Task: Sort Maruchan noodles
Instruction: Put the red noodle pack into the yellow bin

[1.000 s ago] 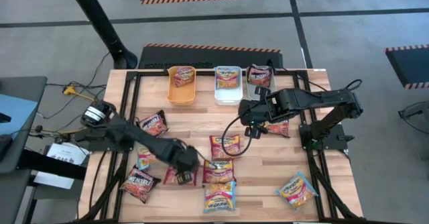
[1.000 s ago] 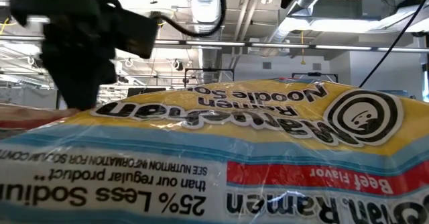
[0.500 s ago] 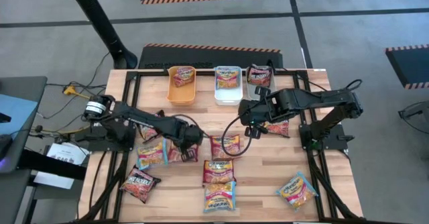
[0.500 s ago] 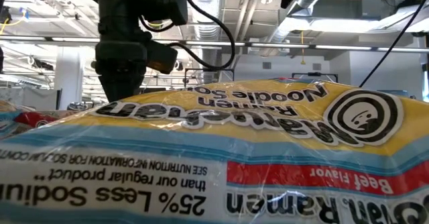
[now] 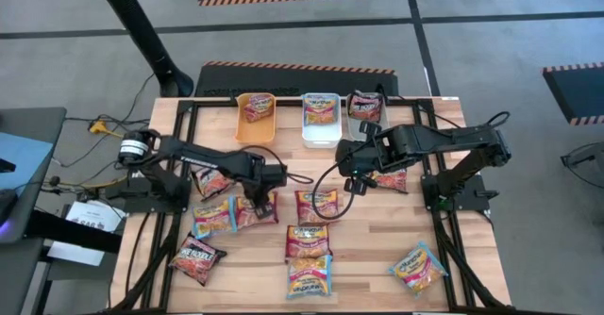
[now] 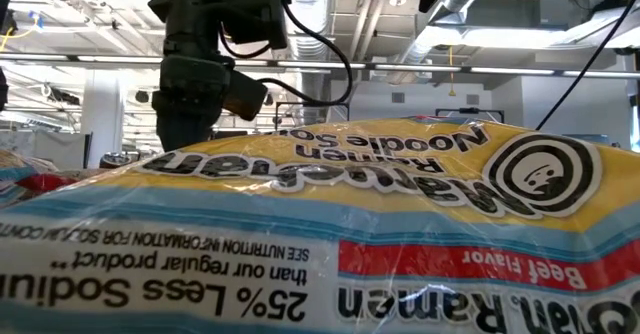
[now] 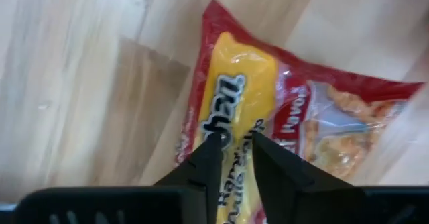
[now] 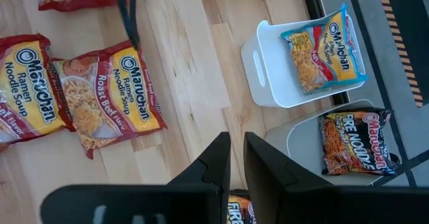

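Note:
Several Maruchan noodle packets lie on the wooden table [image 5: 170, 287]. My left gripper [image 7: 234, 140] points down over a red-and-yellow packet [image 5: 257, 211] near the table's middle, its fingers a narrow gap apart. That packet [image 7: 315, 117] lies on the wood. My right gripper [image 8: 236, 140] hangs above the table right of centre [image 5: 352, 181], its fingers nearly together and holding nothing. At the far edge stand an orange bin [image 5: 255, 131], a white bin [image 5: 321, 134] and a grey bin [image 5: 366, 117], each with a packet inside. My left gripper comes at the red-and-yellow packet from above, a fingertip [image 7: 213, 147] on each side of its yellow label band [image 7: 234, 83]. Whether the fingertips touch the wrapper, I cannot tell.
Loose packets lie around: a blue one [image 5: 215, 216] beside the left gripper, red ones [image 5: 195, 258] [image 5: 319, 205] [image 5: 307, 242], blue-yellow ones [image 5: 310, 275] [image 5: 417, 266]. One big packet [image 6: 320, 224] fills the low view. Black frame rails [image 5: 184, 145] run along the table's sides.
My left gripper has swung from the near-middle of the table toward the far edge. The red-and-yellow packet has gone with it, from beside the near packets to a spot next to the blue one. My right arm has kept still.

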{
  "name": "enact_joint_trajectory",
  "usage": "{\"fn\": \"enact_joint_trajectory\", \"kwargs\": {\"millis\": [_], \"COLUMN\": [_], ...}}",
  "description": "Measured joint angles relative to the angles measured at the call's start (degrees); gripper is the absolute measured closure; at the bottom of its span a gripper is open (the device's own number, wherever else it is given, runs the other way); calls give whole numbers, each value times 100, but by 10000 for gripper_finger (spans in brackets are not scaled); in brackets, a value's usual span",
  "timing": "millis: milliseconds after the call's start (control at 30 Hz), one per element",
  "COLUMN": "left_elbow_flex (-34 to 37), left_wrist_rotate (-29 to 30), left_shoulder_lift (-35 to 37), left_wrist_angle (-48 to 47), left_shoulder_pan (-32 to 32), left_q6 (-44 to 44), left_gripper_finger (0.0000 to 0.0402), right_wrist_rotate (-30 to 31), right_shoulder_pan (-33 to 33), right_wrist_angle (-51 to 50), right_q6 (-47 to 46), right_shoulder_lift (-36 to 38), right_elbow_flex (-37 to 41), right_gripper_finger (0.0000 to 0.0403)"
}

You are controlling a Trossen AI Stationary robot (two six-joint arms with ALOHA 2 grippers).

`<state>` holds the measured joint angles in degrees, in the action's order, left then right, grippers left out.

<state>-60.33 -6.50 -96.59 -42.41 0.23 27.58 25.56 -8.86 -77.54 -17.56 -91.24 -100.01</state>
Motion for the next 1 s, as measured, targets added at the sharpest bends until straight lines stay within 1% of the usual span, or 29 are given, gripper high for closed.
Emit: {"fn": "enact_joint_trajectory", "kwargs": {"millis": [200, 300, 467, 600, 733, 833, 900, 1000], "left_elbow_flex": [-10, -32, -469, -768, -799, -798, -772, -680], "left_wrist_rotate": [-926, -1082, -706, -330, -121, 193, 406, 529], "left_shoulder_lift": [12, 20, 136, 410, 820, 1109, 1303, 1536], "left_wrist_angle": [-31, -64, -725, -1196, -1682, -2025, -2125, -2124], "left_shoulder_pan": [343, 441, 445, 370, 157, -112, -347, -691], "left_q6": [24, 38, -180, -109, 277, 664, 945, 1358], "left_gripper_finger": [287, 283, 288, 289, 289, 290, 290, 290], "right_wrist_rotate": [0, 0, 0, 0, -2, -15, -17, -17], "right_shoulder_pan": [0, 0, 0, -1, -49, -106, -150, -237], "right_wrist_angle": [0, 1, 6, 19, 18, 18, 18, 16], "right_q6": [-4, -14, -58, -206, -262, -376, -404, -415], "right_shoulder_lift": [2, 2, 2, 2, 4, 4, 4, 4], "right_elbow_flex": [-2, -2, -2, -7, -7, -7, -7, -7], "right_gripper_finger": [336, 336, 336, 336, 336, 336, 336, 336]}}
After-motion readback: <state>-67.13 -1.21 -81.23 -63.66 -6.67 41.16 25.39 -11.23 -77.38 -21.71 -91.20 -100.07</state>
